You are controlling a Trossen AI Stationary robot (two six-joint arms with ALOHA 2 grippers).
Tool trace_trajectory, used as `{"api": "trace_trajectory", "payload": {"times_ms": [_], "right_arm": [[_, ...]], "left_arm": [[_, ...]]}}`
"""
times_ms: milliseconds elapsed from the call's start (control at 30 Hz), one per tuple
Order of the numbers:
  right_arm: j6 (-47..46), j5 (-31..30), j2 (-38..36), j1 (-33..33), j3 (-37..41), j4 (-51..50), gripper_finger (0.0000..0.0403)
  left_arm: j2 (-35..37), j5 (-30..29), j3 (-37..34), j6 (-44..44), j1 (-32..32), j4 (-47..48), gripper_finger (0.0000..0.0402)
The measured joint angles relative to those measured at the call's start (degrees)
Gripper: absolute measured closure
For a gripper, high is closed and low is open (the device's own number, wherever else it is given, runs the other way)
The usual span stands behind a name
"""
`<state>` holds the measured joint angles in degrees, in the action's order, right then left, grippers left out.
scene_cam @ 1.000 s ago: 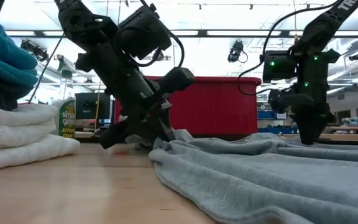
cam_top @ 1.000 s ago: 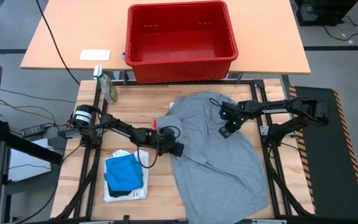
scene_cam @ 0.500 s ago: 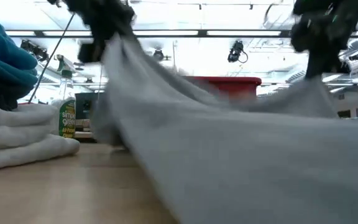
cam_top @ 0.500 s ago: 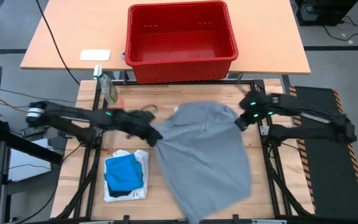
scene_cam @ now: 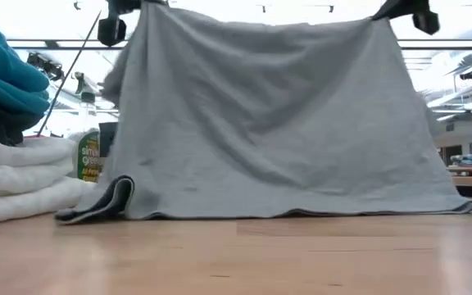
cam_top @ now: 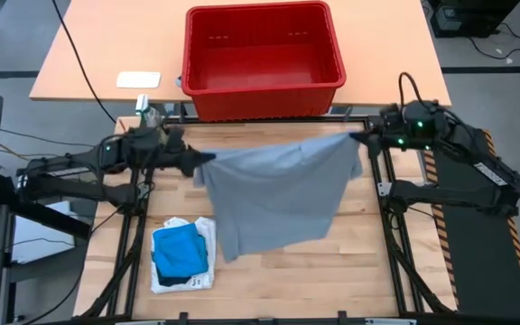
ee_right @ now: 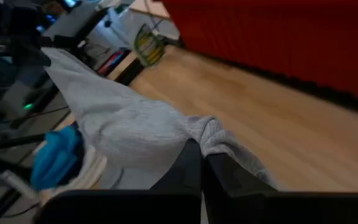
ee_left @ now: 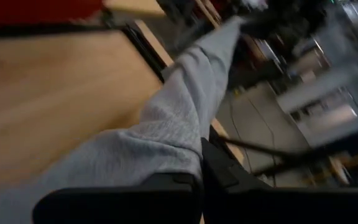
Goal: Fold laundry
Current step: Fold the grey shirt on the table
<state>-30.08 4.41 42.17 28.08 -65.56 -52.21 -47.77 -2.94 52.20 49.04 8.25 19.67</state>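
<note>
A heather grey garment (cam_top: 273,194) hangs spread like a curtain between my two grippers, above the wooden table (cam_top: 332,280). Its lower hem (scene_cam: 301,211) rests on the table top. My left gripper (cam_top: 204,160) is shut on its upper left corner, and my right gripper (cam_top: 357,138) is shut on its upper right corner. Both are raised near the table's far edge. A folded pile (cam_top: 181,255), bright blue cloth on white, lies at the near left. My left gripper pinches a bunched corner of the grey garment (ee_left: 182,158) between its two fingers, coming roughly level from the table's left. The cloth runs away from it, drawn taut toward the other arm. My right gripper pinches the opposite bunched corner (ee_right: 194,134) between its two fingers, slanting down from the table's right. The top edge (scene_cam: 260,20) is stretched between both holds, and the garment hangs below with its hem on the table.
A red plastic basket (cam_top: 263,56) stands on the tan table beyond the far edge, with a white card (cam_top: 138,79) to its left. A spray bottle (cam_top: 156,126) stands at the far left corner. Bare wood lies near and to the right of the hanging cloth.
Both grippers have risen and drawn apart, toward the far edge and the table's sides. The grey garment, which lay flat and rumpled on the table, has been lifted and spread out. It now hangs taut between them, with only its lower hem on the wood.
</note>
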Motion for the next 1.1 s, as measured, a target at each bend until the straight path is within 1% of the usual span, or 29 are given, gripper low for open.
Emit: {"api": "trace_trajectory", "payload": {"times_ms": [67, 167, 233, 300, 367, 433, 467, 600, 667, 733, 800, 900, 1033, 1100], "right_arm": [[1.2, -1.6, 2.4, 0.9, -1.9, 0.1, 0.04], [2.5, -5.3, 5.3, 1.4, -4.9, -0.1, 0.04], [3.1, -7.5, 6.3, 1.4, -7.1, 0.0, 0.04], [3.6, -7.9, 6.7, 1.4, -9.0, 0.1, 0.04], [4.5, -7.9, 7.0, 1.4, -10.2, -0.2, 0.04], [4.8, -7.5, 7.0, 1.4, -10.4, -0.8, 0.04], [4.8, -7.3, 7.0, 1.4, -10.4, -1.5, 0.04], [4.7, -7.3, 7.4, 1.4, -10.4, -4.6, 0.04], [4.7, -7.3, 7.9, 1.4, -10.4, -4.9, 0.04], [5.1, -7.4, 8.4, 1.4, -10.4, -4.1, 0.04], [6.2, -7.6, 9.2, 1.9, -10.4, -2.8, 0.04], [7.8, -7.7, 11.2, 3.4, -10.4, -1.7, 0.04], [11.0, -8.2, 14.9, 5.9, -10.4, -1.5, 0.04], [11.9, -7.0, 16.5, 7.1, -10.4, -1.5, 0.04]], "left_arm": [[-0.1, 0.3, 1.2, 0.1, 3.1, 0.4, 0.0396], [-0.1, 3.3, 5.2, -0.6, 6.9, -0.1, 0.0396], [0.0, 5.6, 8.4, -2.1, 8.2, 0.0, 0.0396], [-0.1, 6.9, 11.2, -4.2, 8.2, 3.4, 0.0396], [-0.1, 6.9, 12.5, -5.1, 7.8, 10.4, 0.0395], [-0.7, 6.6, 11.7, -4.2, 7.0, 16.4, 0.0394], [-1.0, 6.5, 11.0, -3.2, 6.5, 17.7, 0.0392], [-2.6, 6.4, 8.4, -0.4, 5.0, 17.2, 0.0376], [-2.8, 6.5, 8.6, -0.8, 5.6, 16.2, 0.038], [-2.9, 6.4, 8.6, -1.6, 7.0, 15.3, 0.0392], [-3.0, 6.6, 8.6, -2.0, 8.7, 13.9, 0.0395], [-2.6, 8.8, 8.6, -2.2, 11.8, 12.2, 0.0396], [-3.0, 11.4, 8.6, -2.6, 15.7, 12.3, 0.0398], [-3.3, 12.3, 8.6, -2.3, 17.2, 12.3, 0.0399]]}}
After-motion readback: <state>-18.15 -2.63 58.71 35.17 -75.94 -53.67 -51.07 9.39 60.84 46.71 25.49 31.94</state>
